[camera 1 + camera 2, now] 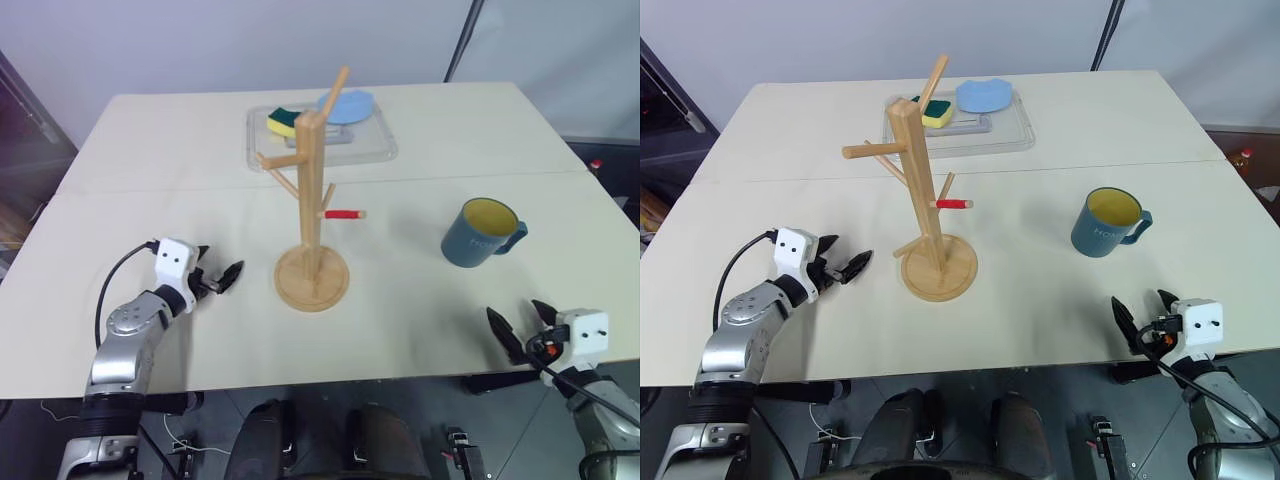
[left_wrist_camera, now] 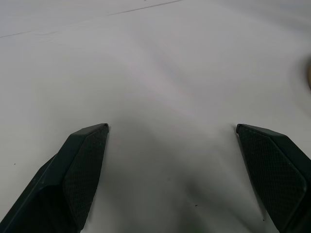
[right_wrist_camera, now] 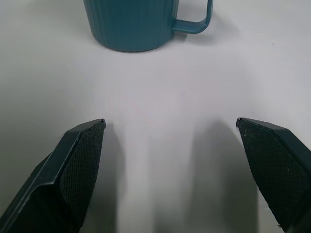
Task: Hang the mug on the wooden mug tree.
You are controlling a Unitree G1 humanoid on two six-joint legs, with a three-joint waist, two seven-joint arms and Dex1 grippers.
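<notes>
So far nothing is done: the mug [image 1: 481,233] stands upright on the table [image 1: 420,300], well to the right of the wooden mug tree [image 1: 314,190], whose pegs are bare, while the left gripper [image 1: 218,278] and right gripper [image 1: 520,327] both gape empty, so grasping, lifting and hanging all remain.

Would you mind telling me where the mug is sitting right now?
The mug stands upright on the table's right side, to the right of the wooden mug tree, ahead of the right gripper.

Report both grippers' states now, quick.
Left gripper: open, holding nothing.
Right gripper: open, holding nothing; the mug stands ahead of it.
</notes>
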